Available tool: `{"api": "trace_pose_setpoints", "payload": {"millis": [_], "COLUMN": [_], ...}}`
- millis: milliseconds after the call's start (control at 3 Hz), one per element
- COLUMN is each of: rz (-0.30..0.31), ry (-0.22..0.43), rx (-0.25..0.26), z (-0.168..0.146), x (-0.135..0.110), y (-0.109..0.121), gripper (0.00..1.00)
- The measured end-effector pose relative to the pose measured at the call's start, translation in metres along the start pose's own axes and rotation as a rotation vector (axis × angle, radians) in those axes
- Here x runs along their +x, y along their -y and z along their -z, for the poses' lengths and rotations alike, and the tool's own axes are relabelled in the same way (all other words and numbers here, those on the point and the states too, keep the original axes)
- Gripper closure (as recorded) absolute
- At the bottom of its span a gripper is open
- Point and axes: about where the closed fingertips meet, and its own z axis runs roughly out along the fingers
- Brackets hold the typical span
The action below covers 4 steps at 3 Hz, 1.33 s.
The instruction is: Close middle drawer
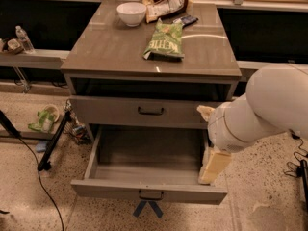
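At far left a crumpled green wrapper (42, 120) lies on the floor, clear of my work. The grey-taupe wooden cabinet's top serves as a desk (110, 52). It carries a round white bowl (131, 12) at the back and a green crisp bag (164, 40) lying flat nearer the middle; neither matters for this job. Below the taller-fronted top drawer (106, 110), the middle drawer (106, 190) is pulled far out and bare inside. It is wide, shallow and grey-taupe, with a small dark handle (150, 195). My cream-coloured gripper (214, 165) hangs low at its right wall near the front corner. I judge it is placed there to get round to the front and push. It is released, but I cannot tell whether it touches the wood.
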Motion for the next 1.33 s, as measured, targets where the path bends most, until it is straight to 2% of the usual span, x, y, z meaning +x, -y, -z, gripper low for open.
{"api": "trace_pose_setpoints", "payload": {"millis": [333,667,1000,1333], "rz": [-0.002,0.009,0.046,0.052], "ry": [0.016,0.036,0.016,0.022], "rx": [-0.042,-0.1,-0.1,-0.056], "z": [-0.038,-0.101,-0.17,-0.161], "x": [0.008,0.023,0.03,0.027], "y": [-0.015,-0.039,-0.053,-0.04], "gripper": [0.0,0.0,0.0,0.0]}}
